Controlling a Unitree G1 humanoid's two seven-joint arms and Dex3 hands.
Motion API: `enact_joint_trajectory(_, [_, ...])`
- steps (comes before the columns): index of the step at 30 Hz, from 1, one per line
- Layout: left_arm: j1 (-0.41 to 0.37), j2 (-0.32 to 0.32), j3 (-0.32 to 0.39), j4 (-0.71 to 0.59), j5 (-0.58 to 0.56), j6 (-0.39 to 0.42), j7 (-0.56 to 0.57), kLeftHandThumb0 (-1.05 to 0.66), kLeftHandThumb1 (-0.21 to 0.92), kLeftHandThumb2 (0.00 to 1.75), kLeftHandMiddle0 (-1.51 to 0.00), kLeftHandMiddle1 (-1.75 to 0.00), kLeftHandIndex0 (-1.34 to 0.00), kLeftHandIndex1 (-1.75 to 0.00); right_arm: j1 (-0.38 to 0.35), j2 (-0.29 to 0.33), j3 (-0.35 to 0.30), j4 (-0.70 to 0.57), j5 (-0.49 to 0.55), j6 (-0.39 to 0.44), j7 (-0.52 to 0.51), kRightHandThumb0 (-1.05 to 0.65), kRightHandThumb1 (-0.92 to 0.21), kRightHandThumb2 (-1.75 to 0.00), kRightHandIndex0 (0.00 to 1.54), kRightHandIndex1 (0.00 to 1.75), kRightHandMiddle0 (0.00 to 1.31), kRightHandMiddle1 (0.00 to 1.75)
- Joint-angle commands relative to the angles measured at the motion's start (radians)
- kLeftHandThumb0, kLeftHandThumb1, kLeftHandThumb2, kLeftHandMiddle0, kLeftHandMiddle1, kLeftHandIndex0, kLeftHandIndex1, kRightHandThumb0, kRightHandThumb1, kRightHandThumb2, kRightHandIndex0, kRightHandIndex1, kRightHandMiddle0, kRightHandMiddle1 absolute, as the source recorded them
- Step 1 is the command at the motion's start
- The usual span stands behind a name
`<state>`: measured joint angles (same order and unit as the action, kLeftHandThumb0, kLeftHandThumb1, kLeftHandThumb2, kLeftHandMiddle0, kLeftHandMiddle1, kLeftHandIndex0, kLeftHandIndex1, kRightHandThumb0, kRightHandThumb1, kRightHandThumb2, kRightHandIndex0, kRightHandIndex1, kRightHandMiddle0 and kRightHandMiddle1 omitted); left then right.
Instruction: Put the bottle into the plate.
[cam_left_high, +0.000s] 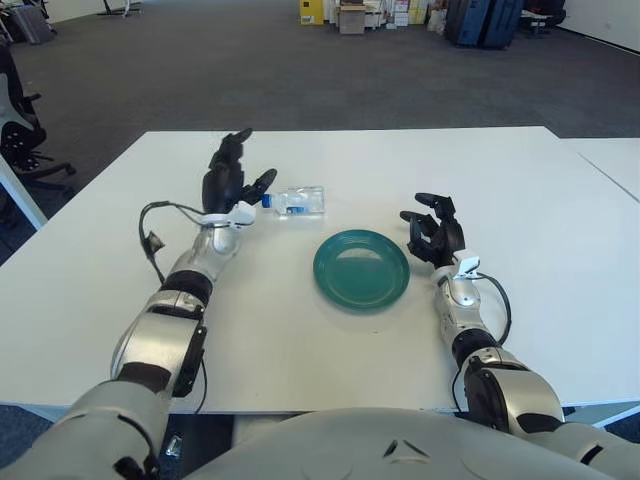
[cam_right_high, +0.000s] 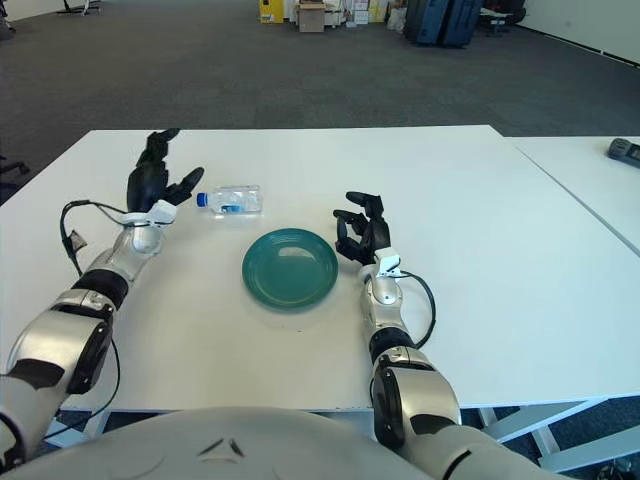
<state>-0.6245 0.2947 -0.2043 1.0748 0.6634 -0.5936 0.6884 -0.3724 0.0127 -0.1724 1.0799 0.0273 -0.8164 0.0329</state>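
Observation:
A small clear bottle with a blue cap and label lies on its side on the white table, just behind the teal plate. My left hand is raised with fingers spread, just left of the bottle's cap end, holding nothing. My right hand shows to the right of the plate with fingers loosely curled and nothing in them. In the right eye view the bottle lies behind and left of the plate.
A second white table adjoins at the right edge. An office chair stands beyond the table's left side. Boxes and dark cases stand far back on the carpet.

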Motion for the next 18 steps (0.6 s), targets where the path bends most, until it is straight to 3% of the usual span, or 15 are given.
enact_joint_trajectory(1, [-0.046,0.000,-0.083,0.027,0.076,0.053,0.045,-1.03,0.92,0.71,-0.07,0.00,0.00,-0.42,0.033,0.024,-0.016,0.037,0.031,0.010,0.003,-0.36,-0.68,-0.82,0.52,0.73,0.04,1.19])
enact_joint_trajectory(9, [-0.118,-0.033,-0.245,0.094,0.208,0.176,0.134,-1.05,0.92,0.78,0.00,0.00,0.00,-0.13,0.026,0.019,-0.022,0.051,0.028,0.007,-0.007,-0.45,-0.80,-0.68,0.53,0.67,0.06,1.20])
enact_joint_trajectory(18, [-0.205,-0.051,-0.367,0.163,0.282,0.261,0.161,-1.05,0.92,0.83,0.00,0.00,0.00,-0.01,0.018,0.019,-0.028,0.055,0.025,0.027,-0.023,-0.51,-0.91,-0.59,0.54,0.66,0.05,1.21])
